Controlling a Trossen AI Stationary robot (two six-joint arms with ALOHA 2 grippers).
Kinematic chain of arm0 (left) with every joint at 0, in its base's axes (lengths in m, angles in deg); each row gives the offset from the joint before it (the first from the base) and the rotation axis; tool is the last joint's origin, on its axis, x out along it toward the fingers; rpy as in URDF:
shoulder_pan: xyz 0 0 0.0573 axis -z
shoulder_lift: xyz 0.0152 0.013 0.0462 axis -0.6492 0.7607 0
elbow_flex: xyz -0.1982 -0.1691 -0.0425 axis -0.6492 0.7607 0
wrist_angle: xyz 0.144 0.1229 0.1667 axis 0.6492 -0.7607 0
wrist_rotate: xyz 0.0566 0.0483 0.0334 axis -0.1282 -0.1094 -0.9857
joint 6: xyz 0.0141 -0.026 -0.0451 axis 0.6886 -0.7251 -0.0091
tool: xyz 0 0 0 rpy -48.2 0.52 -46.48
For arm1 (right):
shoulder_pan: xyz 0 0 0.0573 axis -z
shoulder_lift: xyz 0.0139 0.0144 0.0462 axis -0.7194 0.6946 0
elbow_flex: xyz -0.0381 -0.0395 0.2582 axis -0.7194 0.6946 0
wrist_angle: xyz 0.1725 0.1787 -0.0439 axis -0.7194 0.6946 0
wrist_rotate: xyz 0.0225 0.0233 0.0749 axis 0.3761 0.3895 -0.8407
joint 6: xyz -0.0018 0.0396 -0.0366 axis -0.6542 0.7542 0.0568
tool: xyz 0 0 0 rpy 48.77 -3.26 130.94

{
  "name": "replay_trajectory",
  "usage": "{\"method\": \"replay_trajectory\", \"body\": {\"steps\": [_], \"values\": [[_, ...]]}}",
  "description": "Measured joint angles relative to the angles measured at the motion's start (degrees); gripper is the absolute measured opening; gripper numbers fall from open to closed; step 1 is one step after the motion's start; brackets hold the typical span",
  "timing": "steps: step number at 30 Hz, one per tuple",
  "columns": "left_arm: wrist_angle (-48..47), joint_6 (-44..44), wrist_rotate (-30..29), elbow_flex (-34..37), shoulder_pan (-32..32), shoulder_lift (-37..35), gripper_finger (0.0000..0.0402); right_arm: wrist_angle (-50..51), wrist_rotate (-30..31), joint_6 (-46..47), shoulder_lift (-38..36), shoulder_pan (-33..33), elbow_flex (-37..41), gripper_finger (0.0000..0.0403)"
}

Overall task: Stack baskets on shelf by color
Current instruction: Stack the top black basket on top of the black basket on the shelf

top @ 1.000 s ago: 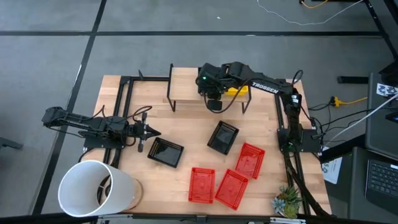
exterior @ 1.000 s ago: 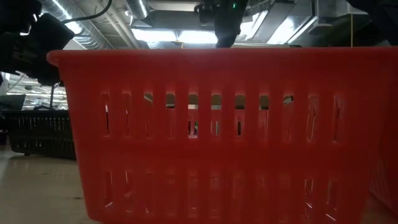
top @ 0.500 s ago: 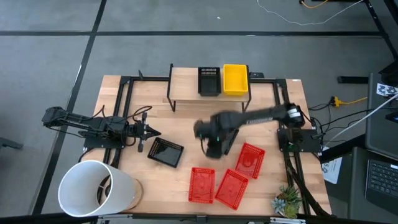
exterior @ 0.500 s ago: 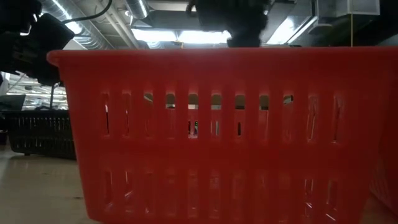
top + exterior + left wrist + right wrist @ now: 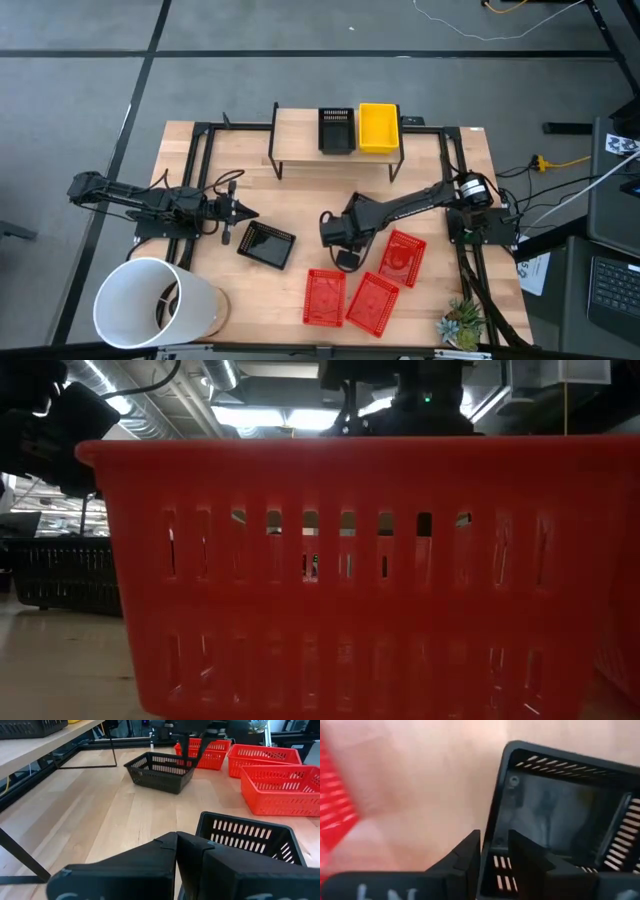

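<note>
On the shelf [image 5: 300, 140] at the table's far side a black basket [image 5: 337, 130] and a yellow basket [image 5: 378, 128] rest side by side. Mid-table stands another black basket [image 5: 160, 770]. My right gripper [image 5: 492, 852] points down over it, open, one finger inside and one outside one side wall [image 5: 495, 827]. A third black basket [image 5: 266, 244] sits on the table just in front of my left gripper [image 5: 177, 865], which is shut and holds nothing. Three red baskets [image 5: 403, 255] [image 5: 324, 297] [image 5: 372, 302] stand near the front right.
A large white bucket [image 5: 150, 300] lies at the table's near left corner. A small plant [image 5: 462, 322] stands at the near right corner. In the low view a red basket [image 5: 340, 570] fills most of the picture. Bare wood lies between the shelf and the baskets.
My right gripper has come away from the shelf, where the black basket stays beside the yellow one. It has swung toward the table's near edge and down, rolling about its wrist, and now stands over the mid-table black basket.
</note>
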Motion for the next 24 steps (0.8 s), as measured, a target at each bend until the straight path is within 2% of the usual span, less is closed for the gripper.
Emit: {"method": "replay_trajectory", "body": {"steps": [3, 10, 12, 14, 16, 20, 24], "values": [[-0.02, 0.02, 0.00, 0.00, 0.02, 0.00, 0.0000, -1.54, 0.76, 0.16, 0.00, 0.05, 1.51, 0.0098], [-0.01, 0.07, 0.00, 0.00, 0.02, 0.00, 0.0000, -14.35, 0.77, 0.75, 0.00, -0.01, 8.75, 0.0091], [0.00, 0.07, 0.00, 0.00, 0.02, -0.02, 0.0000, -14.36, 0.77, 2.34, 0.00, 0.01, 10.13, 0.0067], [-0.01, 0.07, 0.00, 0.00, 0.02, 0.00, 0.0000, -14.02, 0.97, 3.88, 0.00, -0.20, 10.37, 0.0025], [0.00, 0.07, 0.00, 0.00, 0.02, 0.00, 0.0000, -14.16, 1.79, 4.63, -0.02, -0.92, 10.25, 0.0010], [0.00, 0.09, 0.00, 0.00, 0.02, 0.00, 0.0000, -11.32, 1.27, 4.41, 0.00, -3.17, 5.56, 0.0003], [-0.02, 0.09, 0.00, 0.00, 0.02, 0.00, 0.0000, -3.78, -0.02, 3.21, 0.00, -5.55, -3.95, 0.0002]]}}
